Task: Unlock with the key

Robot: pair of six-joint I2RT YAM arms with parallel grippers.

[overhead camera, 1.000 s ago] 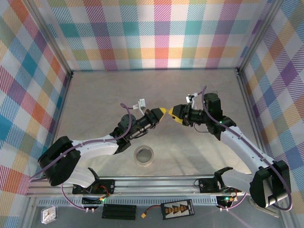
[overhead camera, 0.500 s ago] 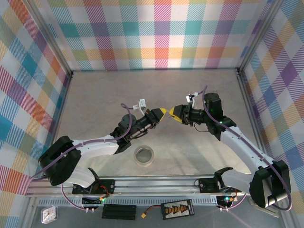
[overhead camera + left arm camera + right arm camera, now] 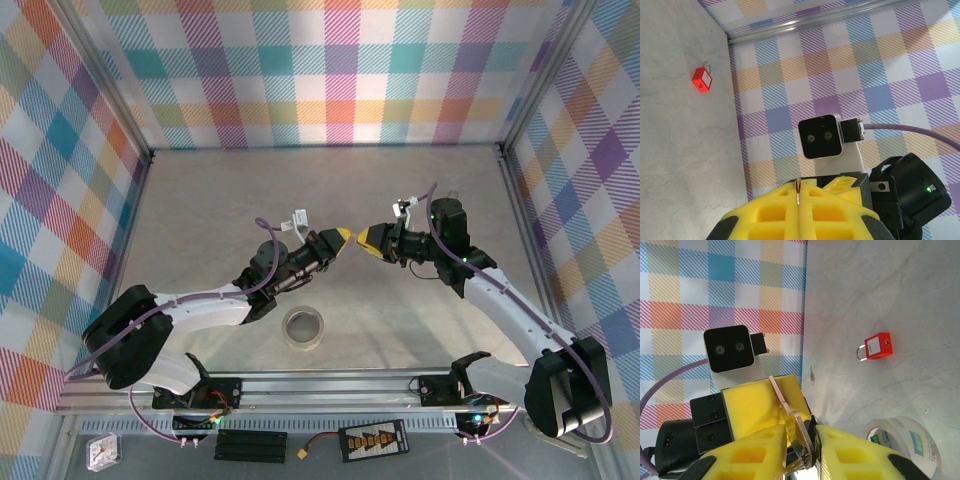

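The key is a thin metal one, held in the air over the table. My left gripper is shut on its blade, whose tip pokes out between the yellow pads. In the top view the left gripper and right gripper meet nose to nose. The right gripper straddles the key's round head, its jaws narrow and still open, with a sliver of gap on one side. The red padlock lies flat on the table below, also seen in the left wrist view as the padlock.
A roll of clear tape lies on the table near the front, between the two arms, and appears in the right wrist view as the tape. Checked walls close the table in on three sides.
The right gripper's jaws have narrowed around the key's head, but it has stayed in place. The left arm has stayed put.
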